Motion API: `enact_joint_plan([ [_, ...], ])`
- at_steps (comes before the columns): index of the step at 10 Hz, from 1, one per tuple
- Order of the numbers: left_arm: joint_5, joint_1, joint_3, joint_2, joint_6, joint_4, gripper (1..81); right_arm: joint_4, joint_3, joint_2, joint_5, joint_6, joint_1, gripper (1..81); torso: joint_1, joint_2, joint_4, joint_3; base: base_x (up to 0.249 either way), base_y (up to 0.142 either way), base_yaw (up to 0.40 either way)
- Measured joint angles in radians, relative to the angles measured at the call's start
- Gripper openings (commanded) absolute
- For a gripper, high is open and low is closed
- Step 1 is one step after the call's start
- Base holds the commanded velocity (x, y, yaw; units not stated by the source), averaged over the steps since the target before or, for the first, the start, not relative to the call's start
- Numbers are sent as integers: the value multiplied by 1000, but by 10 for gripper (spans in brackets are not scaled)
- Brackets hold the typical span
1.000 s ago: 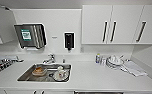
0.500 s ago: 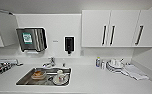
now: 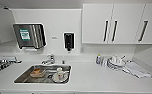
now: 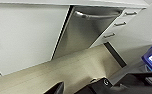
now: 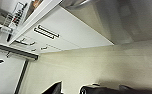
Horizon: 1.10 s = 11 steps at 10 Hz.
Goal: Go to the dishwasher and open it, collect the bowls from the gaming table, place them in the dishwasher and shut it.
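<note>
below, one dishwasher [image 4: 84,35], door closed

Your dishwasher [image 4: 84,32] shows in the left wrist view as a stainless-steel front set between white cabinet fronts, its door shut flush. You can see its horizontal bar handle [image 4: 97,16] running across the upper edge, just below the countertop.

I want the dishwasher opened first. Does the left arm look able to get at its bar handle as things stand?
Probably yes: in the left wrist view the dishwasher is shut, its bar handle is exposed, and only bare floor lies before it.
</note>
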State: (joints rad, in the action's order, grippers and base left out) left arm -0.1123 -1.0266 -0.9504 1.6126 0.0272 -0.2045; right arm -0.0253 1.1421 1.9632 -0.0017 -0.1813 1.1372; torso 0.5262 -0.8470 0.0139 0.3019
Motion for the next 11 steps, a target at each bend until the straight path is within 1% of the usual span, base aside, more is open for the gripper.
enact_joint_plan([
  [2, 7, 0, -21, 0, 3, 0, 811, 3, -20, -8, 5, -5, -24, 811, 52, -82, 0, 77, 0, 0, 0],
  [3, 33, 1, -26, -3, 4, 0, 811, 3, -30, -7, 5, -4, -24, 811, 75, -118, 0, 111, 0, 0, 0],
  [4, 76, 5, -26, -15, 4, 0, 811, 3, -31, -7, 4, -4, -24, 811, 97, -153, 0, 140, 0, 0, 0],
  [5, 120, 15, -26, -30, 4, -1, 811, 3, -31, -6, 2, -4, -26, 811, 121, -190, 0, 149, 0, 0, 0],
  [6, 167, 34, -26, -34, 5, -26, 811, 3, -31, -7, 6, -4, -36, 811, 144, -226, 0, 157, 0, 0, 0],
  [7, 180, 45, -26, -33, 6, -37, 811, 3, -31, -10, 0, -4, -36, 811, 168, -263, 0, 161, 0, 0, 0],
  [9, 177, 89, -26, -40, 8, -39, 811, 3, -31, -10, -1, -5, -36, 811, 213, -335, 0, 161, 0, 0, 0],
  [10, 165, 111, -27, -52, 8, -39, 811, 3, -31, -10, -3, -5, -37, 811, 236, -372, 0, 161, 0, 0, 0],
  [11, 149, 126, -30, -60, 16, -39, 811, 3, -31, -9, -3, -5, -43, 811, 258, -408, 0, 161, 0, 0, 0],
])
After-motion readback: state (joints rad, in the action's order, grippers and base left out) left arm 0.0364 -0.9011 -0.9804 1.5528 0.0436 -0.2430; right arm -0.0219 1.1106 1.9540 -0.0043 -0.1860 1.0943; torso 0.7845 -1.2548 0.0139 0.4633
